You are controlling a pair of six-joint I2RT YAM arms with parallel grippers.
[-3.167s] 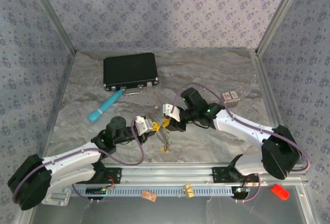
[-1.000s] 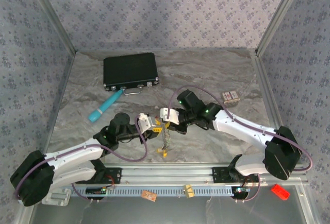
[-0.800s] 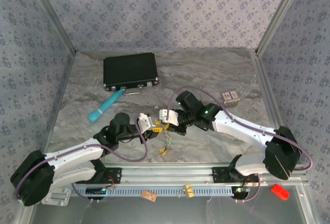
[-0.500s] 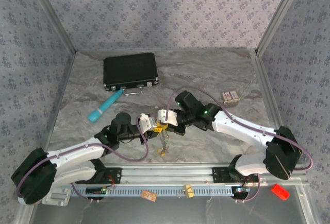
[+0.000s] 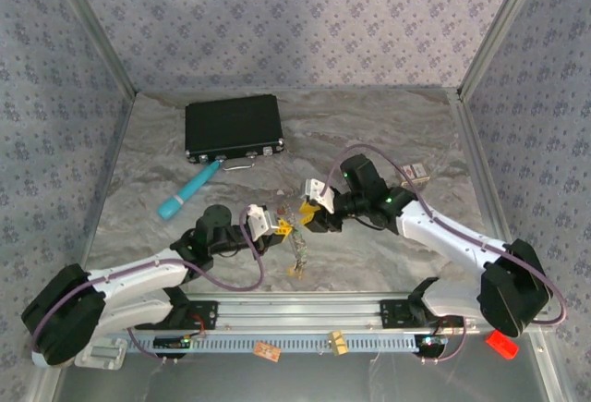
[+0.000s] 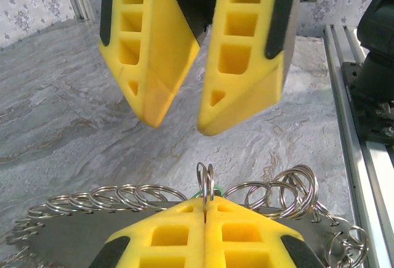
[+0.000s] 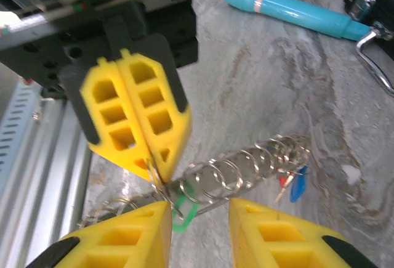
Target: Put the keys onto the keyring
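Observation:
My left gripper [image 6: 205, 205] is shut on a small steel ring [image 6: 206, 180] of the keyring, holding it upright. The keyring's chain of silvery rings [image 7: 246, 163] stretches away from that grip. A green key [image 7: 183, 211] hangs right at the pinch, and a red key [image 7: 282, 182] and a blue key [image 7: 298, 185] sit at the chain's far end. My right gripper [image 7: 200, 203] stands open just in front of the left gripper [image 7: 154, 163], its jaws clear of the chain, touching nothing. In the top view the left gripper [image 5: 277, 228] and right gripper [image 5: 310, 211] nearly meet, and the chain [image 5: 297, 249] dangles below.
A black case [image 5: 233, 127] lies at the back left with its metal handle [image 7: 375, 58] facing me. A teal tube [image 5: 187, 191] lies in front of it. A small box [image 5: 416, 173] sits at the right. The metal rail [image 5: 305, 314] runs along the near edge.
My right gripper let go and opened, drawing back to the right. My left gripper closed fully on the ring and keeps the chain.

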